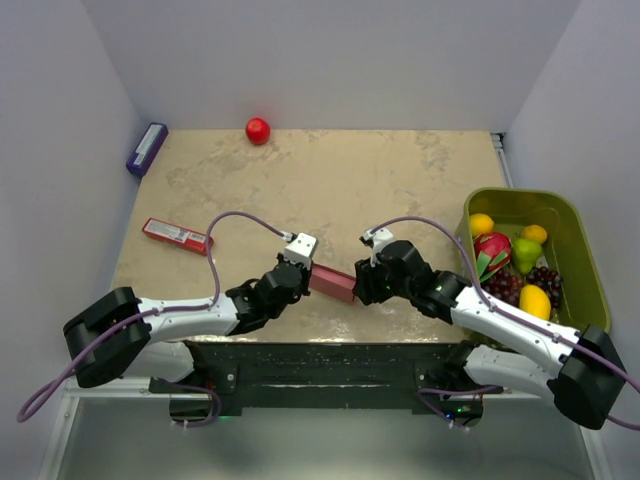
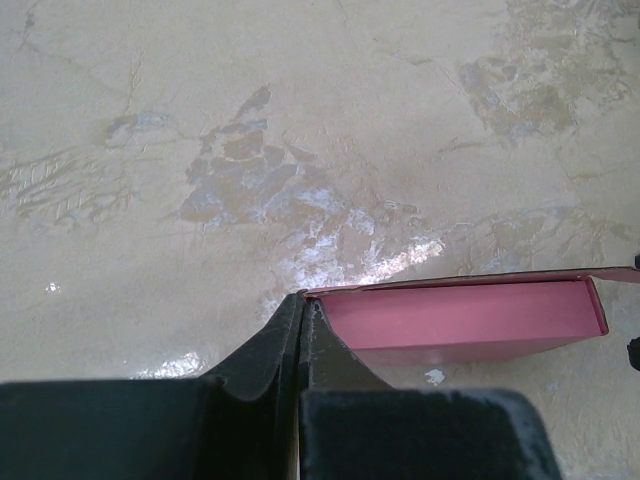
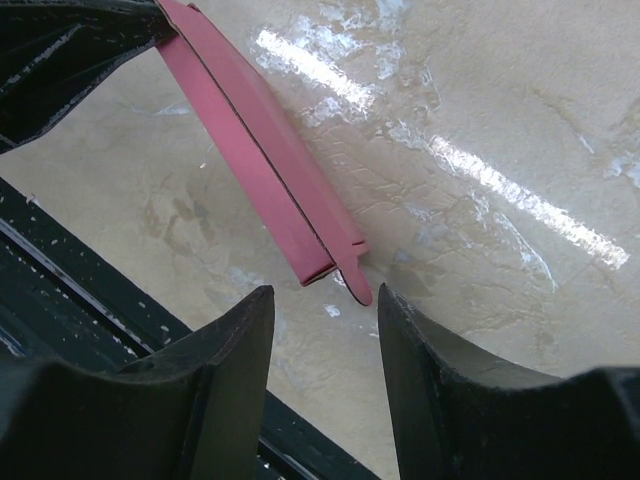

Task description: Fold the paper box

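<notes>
Left gripper (image 1: 305, 272) is clamped tight on one end of the paper box (image 1: 332, 283). The box sits between the two arms near the front edge of the table (image 1: 350, 180), a slim pink sleeve standing open in its full shape. It's held up clear of the surface. The right gripper (image 1: 360, 285) is at the other end with its jaws apart and nothing in them.

My guess on handling is thin card that weighs next to nothing, springy at the creases and easy to crumple or tear. I'd pinch it lightly at a panel edge or the tab, not mid-face.

From overhead the box is just a pink sliver between the two black grippers. The left wrist cam shows the actual pinch, closed on the box (image 2: 470, 320) at its corner. The right wrist cam shows a small rounded tab (image 3: 355, 280) poking out of the free end, just ahead of the gap between the fingers (image 3: 230, 380) and seemingly not touching. Only the overhead catches the rest:
- red packet (image 1: 175, 235)
- purple block (image 1: 147, 148)
- red ball (image 1: 258, 130)
- green fruit bin (image 1: 585, 250)
</notes>
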{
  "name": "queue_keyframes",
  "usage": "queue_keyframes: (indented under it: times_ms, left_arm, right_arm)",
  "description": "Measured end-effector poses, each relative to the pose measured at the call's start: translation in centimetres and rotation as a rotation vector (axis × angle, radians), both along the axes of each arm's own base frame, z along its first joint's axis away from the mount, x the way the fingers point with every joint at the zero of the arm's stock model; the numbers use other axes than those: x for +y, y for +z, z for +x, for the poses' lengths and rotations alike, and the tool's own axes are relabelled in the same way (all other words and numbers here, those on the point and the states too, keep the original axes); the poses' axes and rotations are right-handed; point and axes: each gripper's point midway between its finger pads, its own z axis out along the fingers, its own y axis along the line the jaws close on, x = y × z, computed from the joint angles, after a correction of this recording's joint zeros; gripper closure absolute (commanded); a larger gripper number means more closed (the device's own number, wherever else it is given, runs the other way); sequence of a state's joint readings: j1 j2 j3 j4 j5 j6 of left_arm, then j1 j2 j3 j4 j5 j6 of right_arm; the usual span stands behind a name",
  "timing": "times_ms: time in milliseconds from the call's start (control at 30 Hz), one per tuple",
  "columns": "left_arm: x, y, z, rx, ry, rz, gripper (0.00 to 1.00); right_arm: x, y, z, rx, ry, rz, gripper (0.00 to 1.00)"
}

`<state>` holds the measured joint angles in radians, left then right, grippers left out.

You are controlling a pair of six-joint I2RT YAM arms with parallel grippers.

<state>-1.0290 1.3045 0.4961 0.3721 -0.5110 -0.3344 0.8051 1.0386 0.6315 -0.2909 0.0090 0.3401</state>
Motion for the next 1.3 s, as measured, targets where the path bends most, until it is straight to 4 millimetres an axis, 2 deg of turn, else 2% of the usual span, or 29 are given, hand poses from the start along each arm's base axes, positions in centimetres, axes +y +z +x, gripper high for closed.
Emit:
queue_keyframes:
  times_ms: [400,667,800,833,867,1133,1300]
  left_arm:
    - [0.0,0.0,-0.1,0.001,0.004,-0.002,1.00]
    - [0.0,0.0,-0.2,-0.002,0.007,0.003,1.00]
    - [0.0,0.0,-0.3,-0.003,0.008,0.007,1.00]
    - [0.0,0.0,-0.3,-0.004,0.009,0.008,1.00]
    - [0.0,-0.1,-0.3,-0.005,0.011,0.012,1.00]
    - [0.1,-0.2,-1.0,-0.020,0.027,0.043,1.00]
    - [0.1,-0.3,-1.2,-0.028,0.039,0.052,1.00]
  right_arm:
    - [0.1,-0.1,-0.2,0.008,-0.011,0.004,0.59]
    - [0.1,-0.4,0.0,0.004,-0.021,-0.011,0.75]
    - [0.3,-0.5,0.2,0.007,-0.026,-0.007,0.85]
    - [0.4,-0.5,0.2,0.009,-0.029,-0.006,0.92]
    - [0.4,-0.5,0.2,0.010,-0.030,-0.004,0.94]
    - [0.6,-0.4,0.6,0.046,-0.088,-0.001,0.89]
    - [0.3,-0.4,0.7,0.060,-0.117,-0.009,0.98]
